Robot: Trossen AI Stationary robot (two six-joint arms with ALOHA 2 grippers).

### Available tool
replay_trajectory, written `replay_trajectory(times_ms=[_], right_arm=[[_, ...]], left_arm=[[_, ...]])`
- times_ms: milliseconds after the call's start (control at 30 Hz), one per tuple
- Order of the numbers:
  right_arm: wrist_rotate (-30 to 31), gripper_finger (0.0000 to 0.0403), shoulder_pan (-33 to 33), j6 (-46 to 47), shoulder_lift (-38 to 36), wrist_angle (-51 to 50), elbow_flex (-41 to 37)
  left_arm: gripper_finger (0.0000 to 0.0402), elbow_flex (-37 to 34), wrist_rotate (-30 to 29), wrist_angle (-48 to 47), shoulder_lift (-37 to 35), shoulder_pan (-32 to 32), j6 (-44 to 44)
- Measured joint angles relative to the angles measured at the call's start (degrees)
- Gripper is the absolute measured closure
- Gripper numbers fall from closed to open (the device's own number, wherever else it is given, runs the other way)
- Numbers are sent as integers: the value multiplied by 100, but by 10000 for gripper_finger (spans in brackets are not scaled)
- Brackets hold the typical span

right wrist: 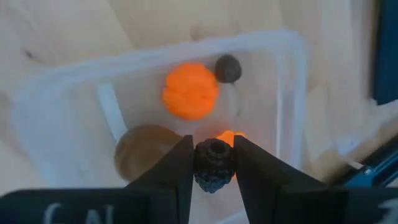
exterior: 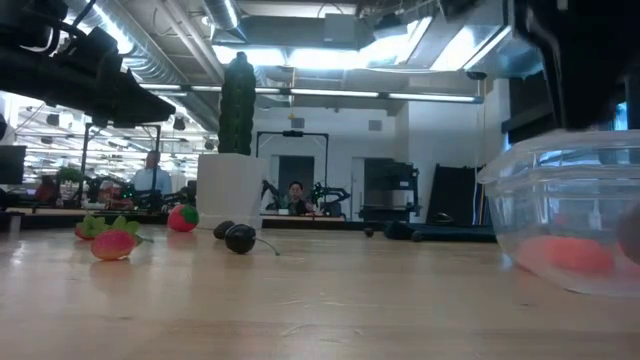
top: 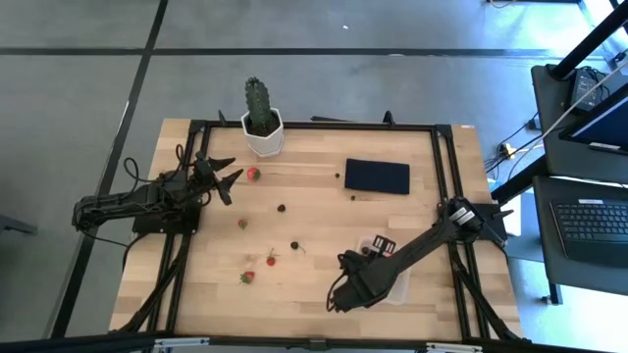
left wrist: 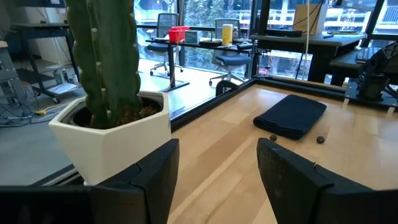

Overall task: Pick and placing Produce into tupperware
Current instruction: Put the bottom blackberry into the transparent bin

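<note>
Over the tupperware (right wrist: 186,112) at the worktop's (top: 314,294) right front, your right gripper (right wrist: 214,163) has its jaws clamped on a dark berry (right wrist: 214,163), above an orange ball (right wrist: 190,90), a kiwi (right wrist: 146,149) and another berry (right wrist: 228,68). Keep centred inside the rim and low before you release, so it cannot bounce out. Your left gripper (left wrist: 214,168) waits by the cactus (left wrist: 102,56), jaws apart and empty, with strawberries (top: 253,174) left on the worktop.

Grey floor (top: 78,118), bright ceiling lights (exterior: 300,55), office chairs (left wrist: 233,59) by large windows (left wrist: 205,25).
</note>
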Motion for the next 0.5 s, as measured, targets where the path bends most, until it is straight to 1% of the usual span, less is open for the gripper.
replay_trajectory(times_ms=[133,233,333,500], right_arm=[[-289,298,2,2,-127,644,-643],[-390,298,3,-1,-347,1136,-1131],[-384,298,1,99,-730,1551,-1627],[-386,298,-72,292,-1519,2524,-2580]], left_arm=[[193,2,0,0,1,1,0],[193,1,0,1,1,2,0],[193,0,0,2,2,2,0],[193,1,1,1,2,1,0]])
